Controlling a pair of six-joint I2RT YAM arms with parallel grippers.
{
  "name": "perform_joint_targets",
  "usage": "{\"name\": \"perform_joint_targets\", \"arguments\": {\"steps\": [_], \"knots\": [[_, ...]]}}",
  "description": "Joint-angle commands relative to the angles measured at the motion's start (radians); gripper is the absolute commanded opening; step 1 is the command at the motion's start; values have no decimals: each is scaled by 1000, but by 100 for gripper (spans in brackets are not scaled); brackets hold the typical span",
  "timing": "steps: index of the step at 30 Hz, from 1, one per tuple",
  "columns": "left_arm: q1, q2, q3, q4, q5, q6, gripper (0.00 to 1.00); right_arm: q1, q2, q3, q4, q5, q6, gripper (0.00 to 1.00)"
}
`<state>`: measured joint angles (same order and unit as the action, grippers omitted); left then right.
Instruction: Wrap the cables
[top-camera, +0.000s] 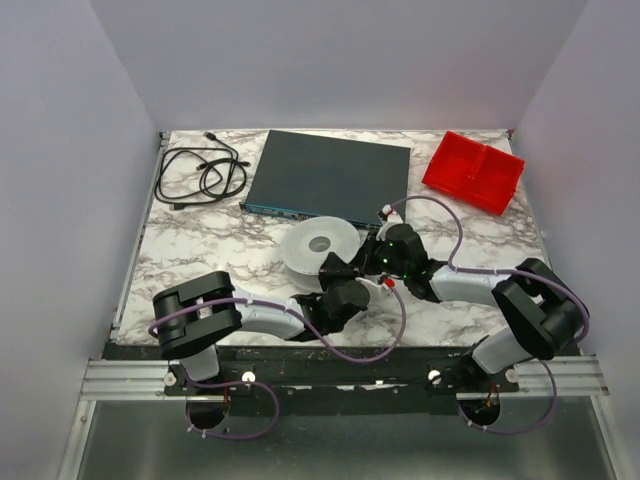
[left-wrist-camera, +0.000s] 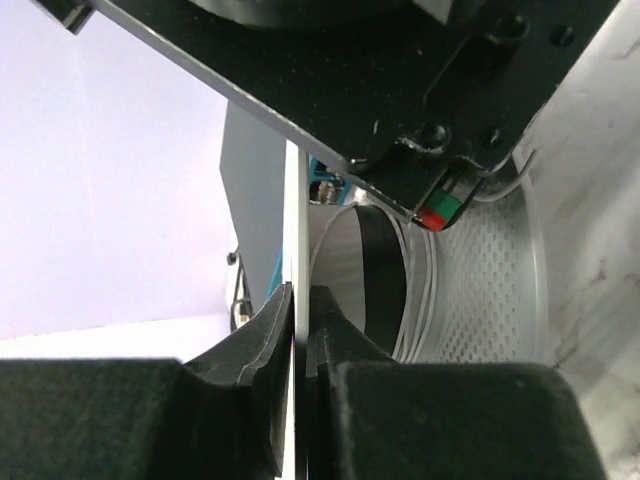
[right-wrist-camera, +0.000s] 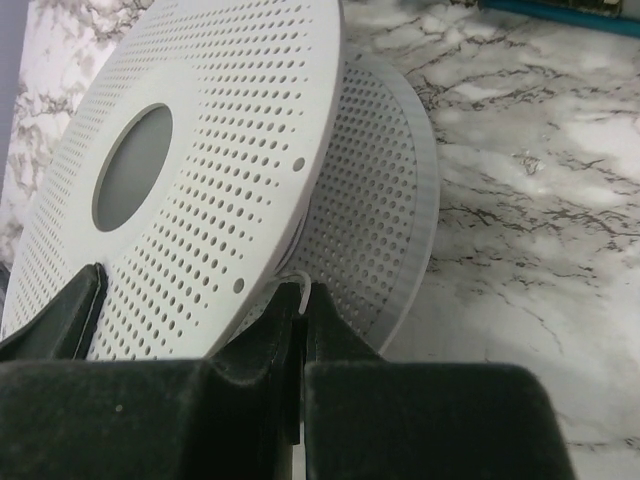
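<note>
**Spool and fine wire held at the middle of a marble table (top-camera: 200, 250)**

From the table's centre, a dark flat box (top-camera: 330, 175) is seen at 12 o'clock, a red tray (top-camera: 470, 165) at 2 o'clock and a coiled black cord (top-camera: 200, 178) at 10 o'clock. The perforated white spool (top-camera: 312, 248) is met at its 5 o'clock edge by the left gripper (left-wrist-camera: 300, 320), whose fingers are closed narrowly on a thin flange rim. The right gripper (right-wrist-camera: 300, 310) is pinched tight on the thin white wire (right-wrist-camera: 290, 287), seen as a small loop at the fingertips, just beside the gap between the two flanges.
</note>
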<state>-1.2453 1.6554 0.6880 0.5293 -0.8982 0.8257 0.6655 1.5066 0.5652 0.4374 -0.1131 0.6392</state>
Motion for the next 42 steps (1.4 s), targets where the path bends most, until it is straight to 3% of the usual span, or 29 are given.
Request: {"name": "perform_joint_targets", "arguments": {"steps": [1, 7, 16, 23, 32, 42], "knots": [[-55, -14, 92, -165, 7, -253, 12, 10, 81, -53, 12, -19, 4, 1], [-83, 28, 146, -412, 32, -537, 11, 10, 148, -103, 139, -18, 12, 1], [-89, 76, 176, -594, 114, -756, 10, 10, 242, -161, 306, 6, 21, 1], [-88, 95, 176, -620, 171, -821, 10, 9, 282, -169, 341, 22, 31, 2], [-92, 120, 162, -623, 212, -872, 10, 10, 319, -168, 359, 41, 43, 18], [-96, 121, 159, -613, 225, -876, 10, 10, 334, -159, 333, 71, 71, 23]]}}
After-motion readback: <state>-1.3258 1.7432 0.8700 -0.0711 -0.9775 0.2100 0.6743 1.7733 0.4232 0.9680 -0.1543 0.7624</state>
